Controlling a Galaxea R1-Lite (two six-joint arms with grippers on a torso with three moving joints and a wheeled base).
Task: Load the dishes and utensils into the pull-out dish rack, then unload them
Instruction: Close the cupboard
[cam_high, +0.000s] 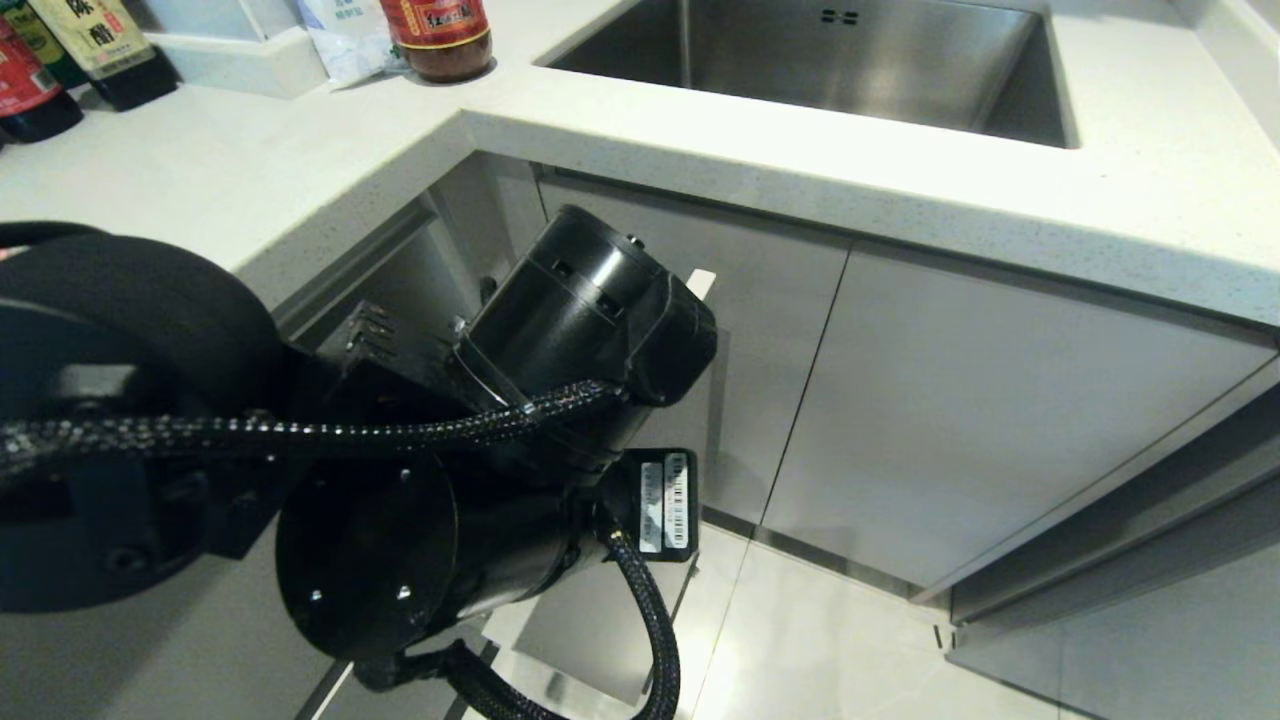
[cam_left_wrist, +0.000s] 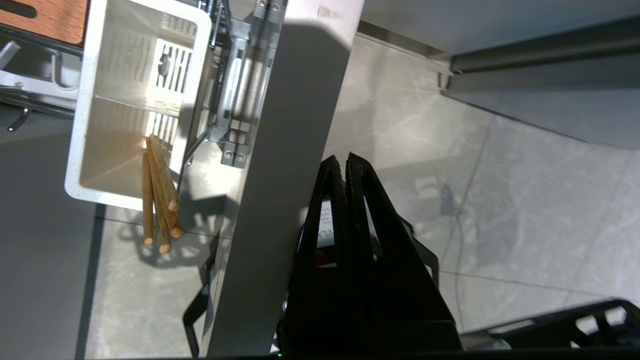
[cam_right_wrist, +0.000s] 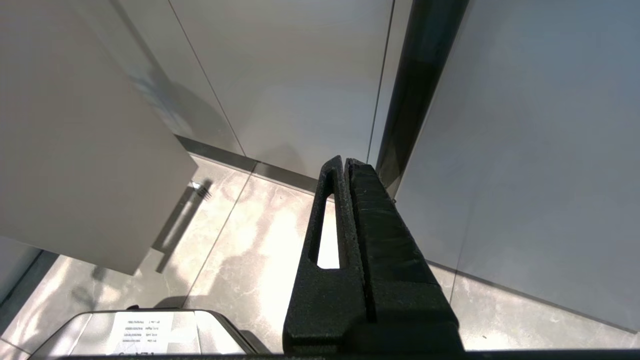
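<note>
Now your left gripper has its jaws pressed together, empty, over the floor; the chopsticks stand in the utensil cup, beyond the white panel front beside the jaws. Right gripper jaws closed too.

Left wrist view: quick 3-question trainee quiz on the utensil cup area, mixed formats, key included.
1. True or false: the left gripper is shut with nothing between its fingers.
2. What stands in the white utensil cup? A) a fork B) wooden chopsticks C) nothing
3. Fill in: the left gripper is beside the rack's white panel front, on the side away from the ____.

Key: 1 true; 2 B; 3 cup.
</note>
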